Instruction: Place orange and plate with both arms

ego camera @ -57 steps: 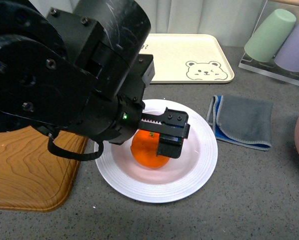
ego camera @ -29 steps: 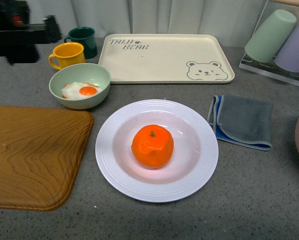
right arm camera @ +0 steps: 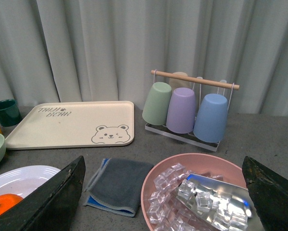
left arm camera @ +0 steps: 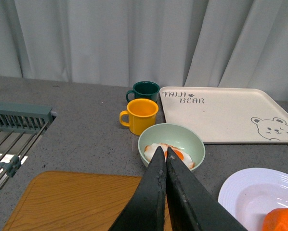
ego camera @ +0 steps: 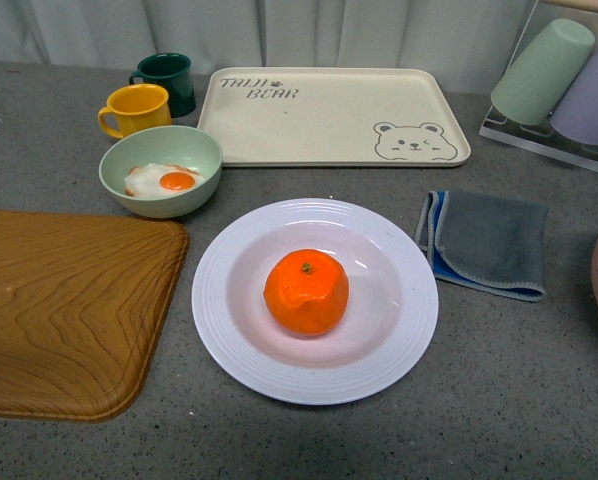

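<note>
The orange (ego camera: 306,291) sits upright, stem up, in the middle of the white ridged plate (ego camera: 404,345) on the grey counter. Neither gripper shows in the front view. In the left wrist view my left gripper (left arm camera: 163,152) is shut and empty, raised above the wooden board, its tips pointing at the green bowl; the plate (left arm camera: 245,192) and a bit of the orange (left arm camera: 281,221) show at the corner. In the right wrist view my right gripper (right arm camera: 165,192) is wide open and empty above the pink bowl; the plate (right arm camera: 23,175) and the orange (right arm camera: 2,204) show at the edge.
A green bowl (ego camera: 205,150) with a fried egg, a yellow mug (ego camera: 137,108) and a dark green mug (ego camera: 166,80) stand back left. A wooden board (ego camera: 69,310) lies left, a bear-printed tray (ego camera: 329,115) behind, a grey cloth (ego camera: 484,240) right. A pink bowl of ice (right arm camera: 197,192) and a cup rack (right arm camera: 187,110) stand far right.
The left arm, which hung over the plate with its jaws at the orange, has drawn back to the left and out of the front view. The orange stays on the plate.
</note>
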